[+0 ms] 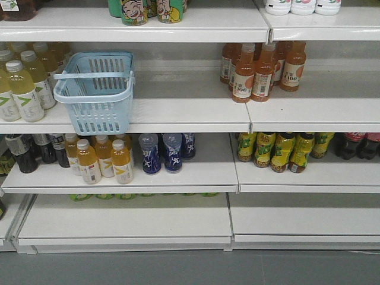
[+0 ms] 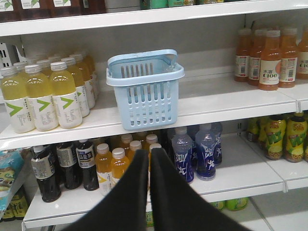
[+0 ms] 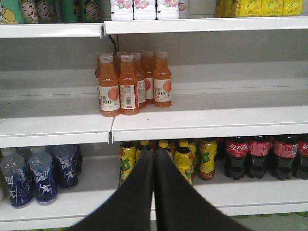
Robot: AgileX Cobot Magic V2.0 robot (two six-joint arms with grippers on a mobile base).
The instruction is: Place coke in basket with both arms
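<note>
From the exterior front-facing view, the basket (image 1: pixel 98 113) stands on the left part of the middle shelf (image 1: pixel 190 113), its front overhanging the shelf edge and one loop handle lying across its open top. Pale yellow bottles (image 1: pixel 24 89) crowd just beside it on the left. Orange bottles (image 1: pixel 261 71) stand well apart from it on the right. On the lower shelf (image 1: pixel 202 172) sit amber juice bottles (image 1: pixel 104 157), blue bottles (image 1: pixel 163 151) and yellow-labelled bottles (image 1: pixel 279 148). Neither arm shows here.

In the left wrist-mounted view, the left gripper (image 2: pixel 149 153) rises from the bottom edge with its two black fingers pressed together at the tips, nothing between them. It is in front of the lower shelf, below the basket, which sits upright between the pale yellow bottles and the orange bottles.

In the right wrist-mounted view, the right gripper (image 3: pixel 153 153) is likewise closed tip to tip and holds nothing. Above it the orange bottles stand clustered on the middle shelf. Behind its tips are the yellow-labelled bottles, with dark cola bottles (image 3: pixel 260 154) bearing red labels to the right and the blue bottles to the left.
</note>
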